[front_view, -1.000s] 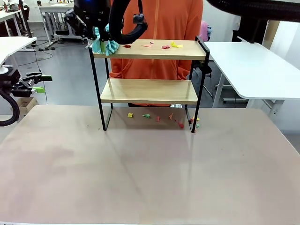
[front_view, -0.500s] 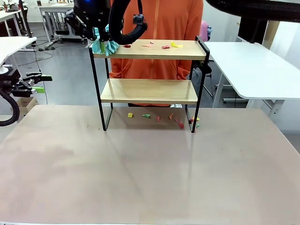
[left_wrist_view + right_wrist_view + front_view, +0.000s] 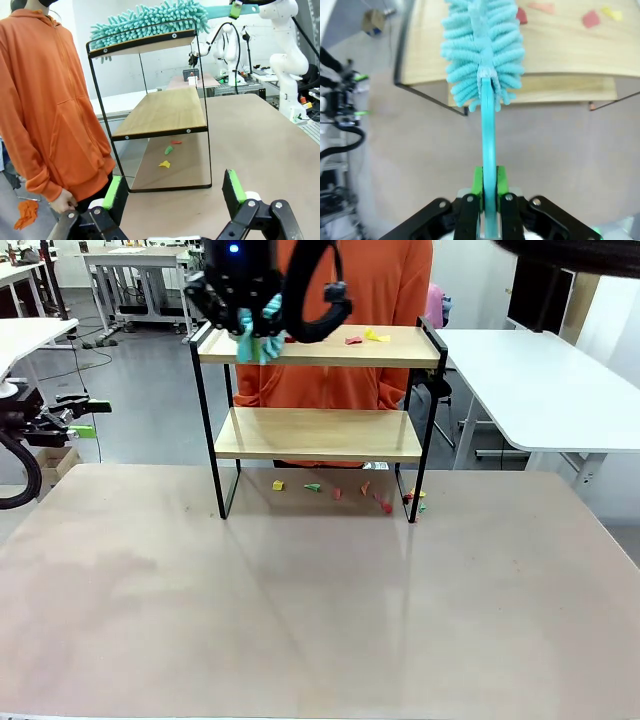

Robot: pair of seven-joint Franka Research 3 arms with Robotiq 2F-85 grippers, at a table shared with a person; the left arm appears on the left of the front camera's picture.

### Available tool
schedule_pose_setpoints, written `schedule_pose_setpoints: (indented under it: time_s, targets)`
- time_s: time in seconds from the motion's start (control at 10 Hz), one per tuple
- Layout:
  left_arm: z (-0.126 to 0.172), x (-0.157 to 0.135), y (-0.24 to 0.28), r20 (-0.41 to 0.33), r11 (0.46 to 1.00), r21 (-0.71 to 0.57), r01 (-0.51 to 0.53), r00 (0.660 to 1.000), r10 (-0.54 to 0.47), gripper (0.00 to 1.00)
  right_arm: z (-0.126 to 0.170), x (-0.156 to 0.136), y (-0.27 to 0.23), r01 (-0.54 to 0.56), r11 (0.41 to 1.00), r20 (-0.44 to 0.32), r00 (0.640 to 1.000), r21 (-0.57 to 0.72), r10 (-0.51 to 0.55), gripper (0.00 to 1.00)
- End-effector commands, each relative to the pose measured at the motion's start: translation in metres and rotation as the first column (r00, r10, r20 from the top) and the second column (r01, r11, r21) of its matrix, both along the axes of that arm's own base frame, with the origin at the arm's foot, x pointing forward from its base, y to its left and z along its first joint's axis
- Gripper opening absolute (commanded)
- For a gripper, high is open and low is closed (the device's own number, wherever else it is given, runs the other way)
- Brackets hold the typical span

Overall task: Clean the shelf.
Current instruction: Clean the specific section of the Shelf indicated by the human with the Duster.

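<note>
Rightward goes my duster point(image 3: 258, 340) along the shelf point(image 3: 320, 433) top — right jaws pinch its handle, left jaws spread.

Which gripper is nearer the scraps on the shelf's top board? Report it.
Right. The right gripper, holding the teal duster, is over the top board's left end near the scraps; the left gripper sits open beyond the table's left edge.
</note>
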State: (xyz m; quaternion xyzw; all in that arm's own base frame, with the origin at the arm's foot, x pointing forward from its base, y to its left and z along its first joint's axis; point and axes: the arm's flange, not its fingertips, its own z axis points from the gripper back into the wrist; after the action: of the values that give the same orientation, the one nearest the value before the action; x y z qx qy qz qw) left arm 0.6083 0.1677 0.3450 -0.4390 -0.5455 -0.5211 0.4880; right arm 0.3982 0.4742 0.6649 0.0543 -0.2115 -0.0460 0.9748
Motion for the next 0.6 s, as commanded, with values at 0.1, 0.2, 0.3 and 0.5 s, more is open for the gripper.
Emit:
schedule_pose_setpoints:
  time_s: [0.1, 0.2, 0.3, 0.5]
  targets:
    - [0.003, -0.002, -0.003, -0.002, 1.0, 0.009, 0.007, 1.0, -0.007, 1.0, -0.011, -0.014, -0.078, -0.001, 0.999, -0.015, 1.0, 0.041, 0.002, 0.13]
    - [0.003, -0.002, -0.003, -0.002, 1.0, 0.009, 0.007, 1.0, -0.007, 1.0, -0.015, -0.014, -0.1, 0.016, 0.999, -0.027, 1.0, 0.035, -0.015, 0.13]
    - [0.003, -0.002, -0.003, -0.002, 1.0, 0.009, 0.007, 1.0, -0.007, 1.0, -0.018, -0.013, -0.119, 0.022, 0.999, -0.031, 0.999, 0.032, -0.021, 0.13]
    - [0.003, -0.002, -0.003, -0.002, 1.0, 0.009, 0.007, 1.0, -0.007, 1.0, -0.024, -0.013, -0.151, 0.04, 0.999, -0.042, 0.998, 0.037, -0.038, 0.13]
